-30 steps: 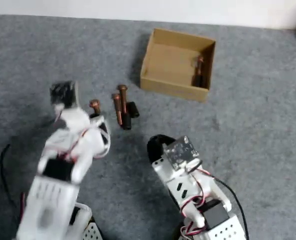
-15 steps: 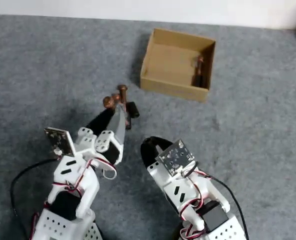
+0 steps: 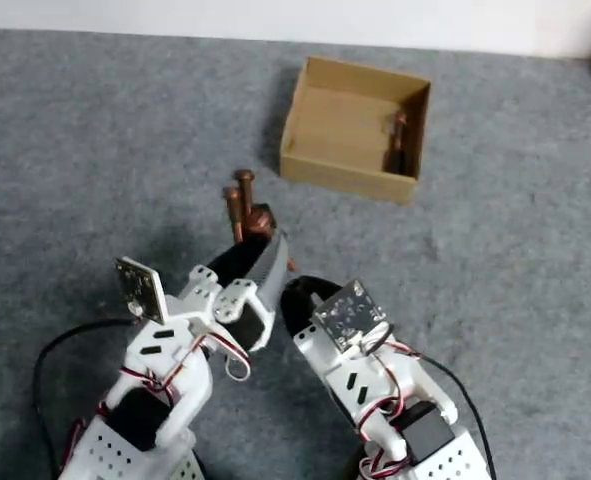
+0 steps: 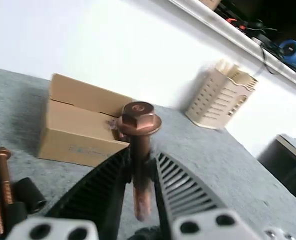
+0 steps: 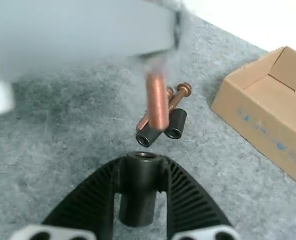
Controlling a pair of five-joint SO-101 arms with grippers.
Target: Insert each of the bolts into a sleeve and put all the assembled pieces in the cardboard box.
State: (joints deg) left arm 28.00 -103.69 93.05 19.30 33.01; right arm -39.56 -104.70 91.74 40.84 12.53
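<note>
L gripper (image 4: 140,162) clamping 1 bolt (image 4: 139,122) upright, near 1 sleeve (image 5: 136,200) R gripper (image 5: 141,164) is pinching. 2 bolts w/ sleeves (image 3: 243,215) lying adjacent. 1 assy (image 3: 398,140) sitting in cardboard box (image 3: 320,170) by far carpet (image 3: 515,200) edge; open carpet flanking it.

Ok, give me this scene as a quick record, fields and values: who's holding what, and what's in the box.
left pincer: shut on bolt, held upright
right pincer: shut on sleeve
assembly: bolt not yet in sleeve
loose nearby: two bolts, two sleeves
cardboard box: one assembled piece inside
</note>
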